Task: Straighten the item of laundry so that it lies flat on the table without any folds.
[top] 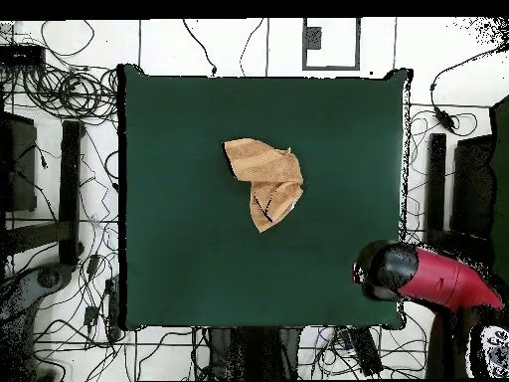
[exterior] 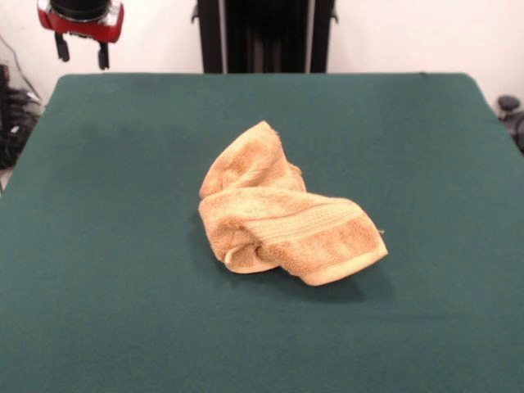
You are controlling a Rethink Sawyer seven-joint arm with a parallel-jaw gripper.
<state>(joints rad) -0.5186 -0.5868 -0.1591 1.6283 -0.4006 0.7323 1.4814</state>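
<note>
Overhead view: green table (top: 179,249) amid cables (top: 70,95)

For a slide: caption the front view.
Crumpled towel mid-table; pincer raised at the far corner, clear of it.

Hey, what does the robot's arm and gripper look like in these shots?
The arm is glossy red with a rounded black end section. In the front view its red and black head carries a gripper with two short black fingers. No cables or markings are visible on it.

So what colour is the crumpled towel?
The towel is tan, light orange, with a woven band stripe near one edge. The front view shows it best.
</note>
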